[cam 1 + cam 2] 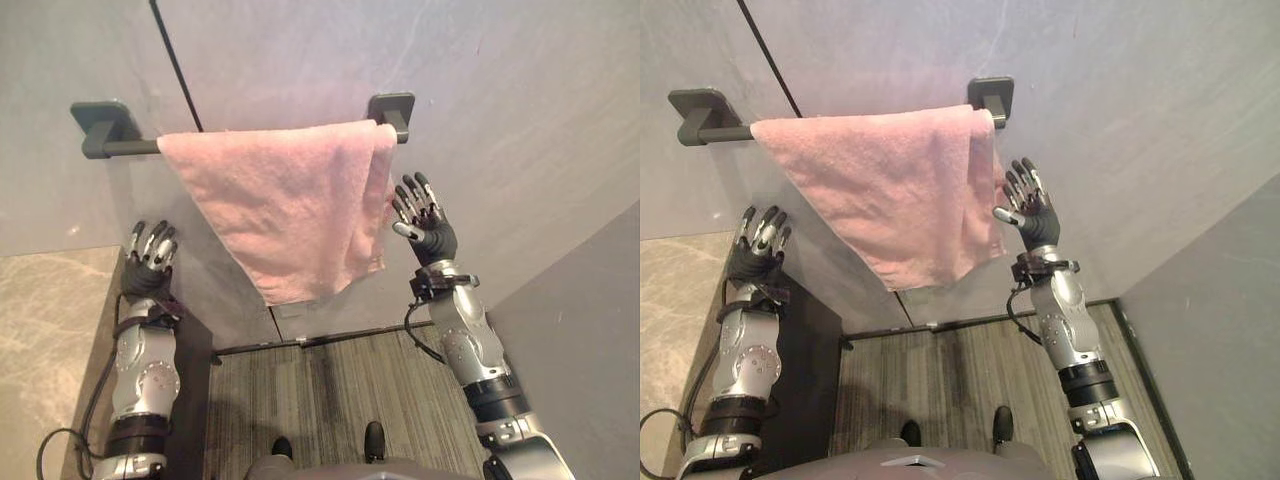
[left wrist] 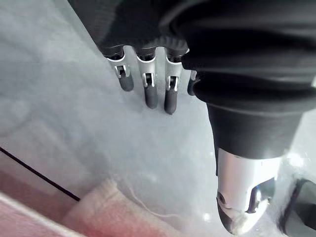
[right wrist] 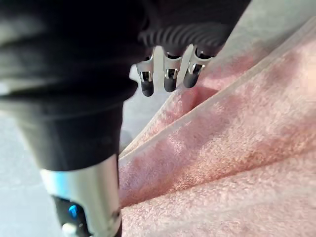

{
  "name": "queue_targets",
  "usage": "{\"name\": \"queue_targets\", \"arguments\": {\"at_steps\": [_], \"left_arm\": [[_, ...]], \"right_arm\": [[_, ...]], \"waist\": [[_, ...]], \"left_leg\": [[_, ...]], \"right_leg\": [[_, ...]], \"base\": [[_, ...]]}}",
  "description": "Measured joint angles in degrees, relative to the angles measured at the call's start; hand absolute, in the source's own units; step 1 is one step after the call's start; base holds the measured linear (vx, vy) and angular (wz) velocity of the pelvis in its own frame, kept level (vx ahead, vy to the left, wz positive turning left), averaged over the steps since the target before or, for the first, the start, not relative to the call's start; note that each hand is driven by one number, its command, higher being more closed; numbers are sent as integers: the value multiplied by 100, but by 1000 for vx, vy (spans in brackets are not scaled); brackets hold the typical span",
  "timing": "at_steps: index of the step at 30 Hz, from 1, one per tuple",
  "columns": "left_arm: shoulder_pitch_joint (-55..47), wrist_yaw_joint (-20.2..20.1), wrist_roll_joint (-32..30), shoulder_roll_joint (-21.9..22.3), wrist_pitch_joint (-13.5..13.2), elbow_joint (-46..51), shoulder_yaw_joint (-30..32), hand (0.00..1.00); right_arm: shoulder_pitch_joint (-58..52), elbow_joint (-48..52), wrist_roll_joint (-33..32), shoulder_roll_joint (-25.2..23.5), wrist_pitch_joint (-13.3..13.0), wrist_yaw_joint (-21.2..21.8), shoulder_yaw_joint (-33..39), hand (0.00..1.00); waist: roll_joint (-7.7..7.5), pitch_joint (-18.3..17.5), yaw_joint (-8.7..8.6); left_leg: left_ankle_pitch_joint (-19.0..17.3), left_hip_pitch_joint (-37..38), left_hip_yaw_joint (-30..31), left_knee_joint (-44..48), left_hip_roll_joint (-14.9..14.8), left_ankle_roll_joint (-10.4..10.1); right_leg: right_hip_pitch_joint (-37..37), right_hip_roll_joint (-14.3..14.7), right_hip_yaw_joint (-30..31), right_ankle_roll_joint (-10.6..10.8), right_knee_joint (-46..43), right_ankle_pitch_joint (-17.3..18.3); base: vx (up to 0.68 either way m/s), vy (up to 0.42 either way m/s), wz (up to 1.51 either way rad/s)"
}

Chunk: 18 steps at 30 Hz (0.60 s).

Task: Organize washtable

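Observation:
A pink towel point(image 1: 290, 205) hangs skewed over a dark towel bar point(image 1: 125, 148) on the grey wall, one corner drooping low toward the middle. My right hand point(image 1: 428, 225) is raised at the towel's right edge, open, fingers straight and close to the cloth point(image 3: 232, 133); I cannot tell if they touch it. My left hand point(image 1: 148, 262) is up by the wall, below the bar's left end and left of the towel, open and holding nothing. In the left wrist view its fingers point(image 2: 148, 91) point at the bare wall, with the towel's edge point(image 2: 108, 207) beyond.
The bar's two dark wall brackets point(image 1: 392, 108) sit at each end. A marble counter point(image 1: 45, 340) lies at the lower left beside a dark cabinet side. Striped floor point(image 1: 330, 390) runs below the towel. A grey wall point(image 1: 590, 330) closes the right side.

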<state>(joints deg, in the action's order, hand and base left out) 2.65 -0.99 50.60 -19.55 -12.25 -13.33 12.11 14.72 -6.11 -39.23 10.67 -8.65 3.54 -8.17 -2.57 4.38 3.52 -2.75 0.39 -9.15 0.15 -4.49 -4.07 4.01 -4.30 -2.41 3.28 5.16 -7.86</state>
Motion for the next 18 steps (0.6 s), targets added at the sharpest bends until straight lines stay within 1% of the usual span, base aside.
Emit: {"name": "queue_targets", "arguments": {"at_steps": [3, 7, 8, 9, 10, 11, 13, 15, 16, 17, 18], "left_arm": [[-259, -24, -122, 203, 61, -3, 39, 0], [-549, -89, -588, 449, 88, -23, 25, 0], [-585, -98, -754, 519, 85, -133, 24, 0], [-582, -104, -949, 580, 85, -391, 23, 0], [-583, -105, -979, 619, 85, -540, 23, 0], [-599, -95, -1155, 742, 89, -982, 31, 0], [-728, -79, -1319, 941, 132, -1384, 20, 0], [-866, -66, -1445, 1159, 201, -1701, 14, 0], [-960, -58, -1648, 1255, 225, -1898, 6, 0], [-982, -46, -1795, 1286, 239, -2033, -4, 0], [-989, -19, -1992, 1311, 262, -2336, -41, 0]], "right_arm": [[-259, -14, 54, -4, 6, 18, 6, 0], [-521, -212, 274, -72, 16, 12, 289, 0], [-578, -417, 351, -72, 15, -7, 431, 0], [-642, -712, 566, -85, 19, -65, 592, 0], [-692, -856, 641, -98, 25, -109, 665, 0], [-844, -1214, 736, -167, 44, -147, 857, 0], [-1042, -1615, 959, -272, 66, -234, 1001, 0], [-1217, -2004, 1011, -341, 117, -295, 1065, 0], [-1305, -2245, 1166, -398, 165, -323, 1079, 0], [-1351, -2359, 1195, -429, 174, -338, 1080, 0], [-1439, -2601, 1358, -498, 182, -352, 1087, 0]], "waist": [[1, 2, 12], [0, 8, 15], [-4, 13, 15], [-4, 14, 13], [-4, 14, 11], [-3, 14, 9], [-4, 14, -19], [-4, 14, -48], [-4, 13, -76], [-3, 14, -84], [-2, 14, -95]], "left_leg": [[0, -8, 22, 0, 0, 0], [1, -16, 35, -3, 1, -1], [2, -16, 43, -5, 4, -1], [3, -14, 59, -11, 7, -2], [4, -15, 65, -15, 7, -3], [5, -14, 75, -29, 8, -4], [5, -9, 82, -47, 8, -4], [4, -4, 85, -62, 11, -4], [3, 3, 81, -64, 11, -4], [3, 6, 80, -66, 11, -4], [2, 11, 77, -68, 11, -4]], "right_leg": [[-2, -2, -11, 0, 0, 2], [-1, -7, -24, 1, 0, 4], [-4, -6, -51, 10, 0, 10], [-13, -10, -84, 23, 0, 19], [-13, -10, -92, 26, 0, 21], [-13, -11, -105, 41, 0, 34], [-12, -10, -117, 54, -1, 47], [-12, -13, -122, 66, -1, 60], [-15, -12, -122, 73, -1, 65], [-16, -12, -122, 74, -1, 66], [-19, -11, -122, 77, -1, 69]], "base": [[-4, -1, 1], [0, 0, 0], [0, -3, 5], [2, -4, 6], [13, -4, 7], [18, -3, 4], [32, -3, 2], [43, -1, 1], [42, 0, 0], [35, -1, -1], [0, 0, 0]]}}
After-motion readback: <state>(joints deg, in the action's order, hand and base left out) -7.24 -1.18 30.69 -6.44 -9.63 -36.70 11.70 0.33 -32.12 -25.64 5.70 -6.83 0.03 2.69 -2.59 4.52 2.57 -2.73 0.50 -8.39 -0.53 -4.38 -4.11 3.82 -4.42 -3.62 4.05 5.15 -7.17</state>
